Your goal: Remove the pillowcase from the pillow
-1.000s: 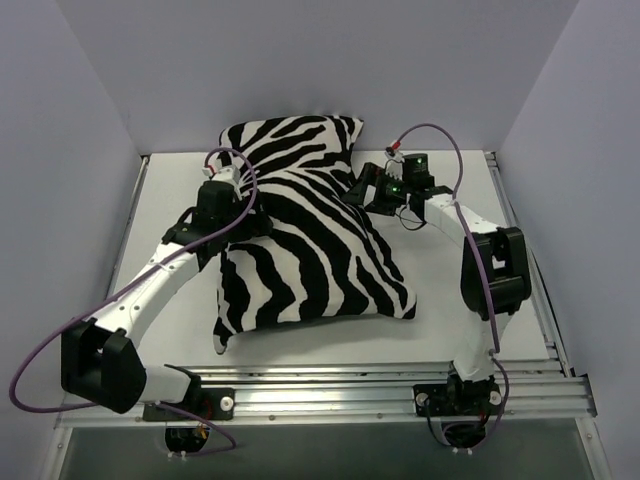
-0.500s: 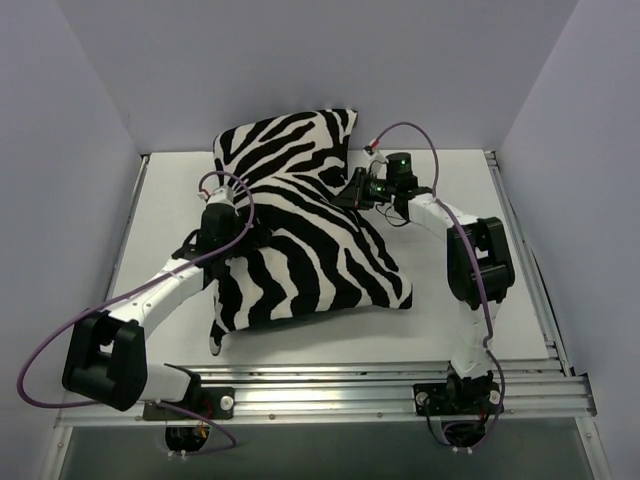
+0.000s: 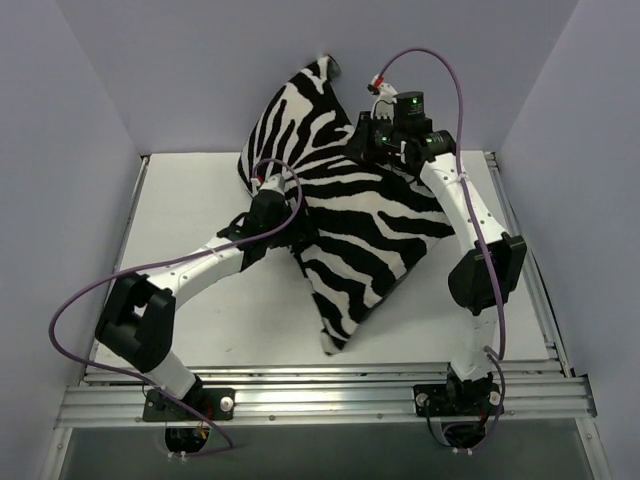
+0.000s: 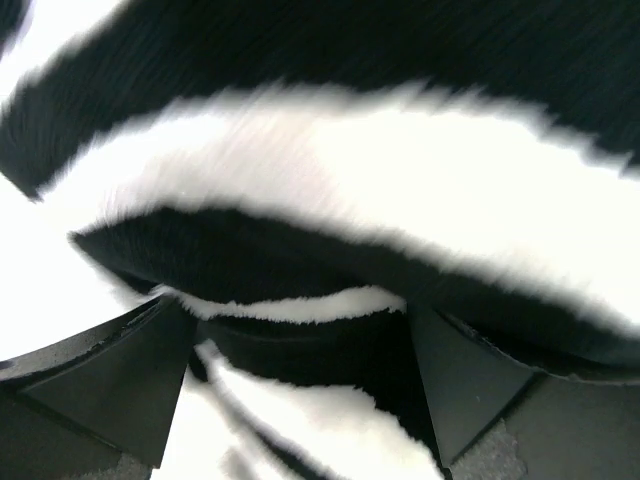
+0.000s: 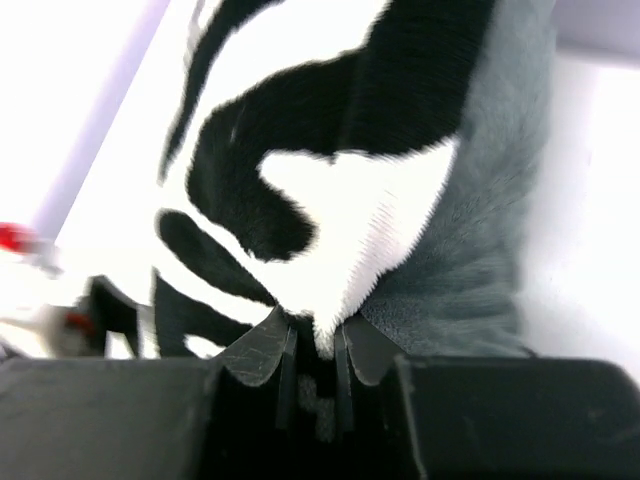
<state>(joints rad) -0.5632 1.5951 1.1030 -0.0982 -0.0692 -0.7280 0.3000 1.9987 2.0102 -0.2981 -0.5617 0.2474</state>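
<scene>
Left gripper [image 4: 300, 335] stands wide open, its two fingers pressed down into the striped pillowcase [image 3: 350, 235] with a fold of plush between them and nothing pinched. Its arm stretches low from the near-left corner, elbow close to the table [image 3: 170, 210], forearm running right and far to the left edge of the cover, wrist tipped downward.

Right gripper [image 5: 312, 345] is closed on a thin bit of the pillowcase at the seam where the striped face meets the grey one. That arm stands tall from the near-right base, elbow bent on the right, forearm reaching far and left, with the wrist raised well above the table. The cover hangs from it tilted, one corner high against the far wall and the opposite corner pointing at the near edge, resting around mid-table. No white pillow shows anywhere, so it is probably fully inside.

The main risk I see is the pinch itself. It takes only a narrow strip of cloth while carrying a plump load, so a further pull could let the seam slide out and drop everything. A second risk lies on the left: with those fingers spread and only pressing, nothing anchors the filling, so a harder lift may drag cover and contents up together, or swing them toward the far wall.
</scene>
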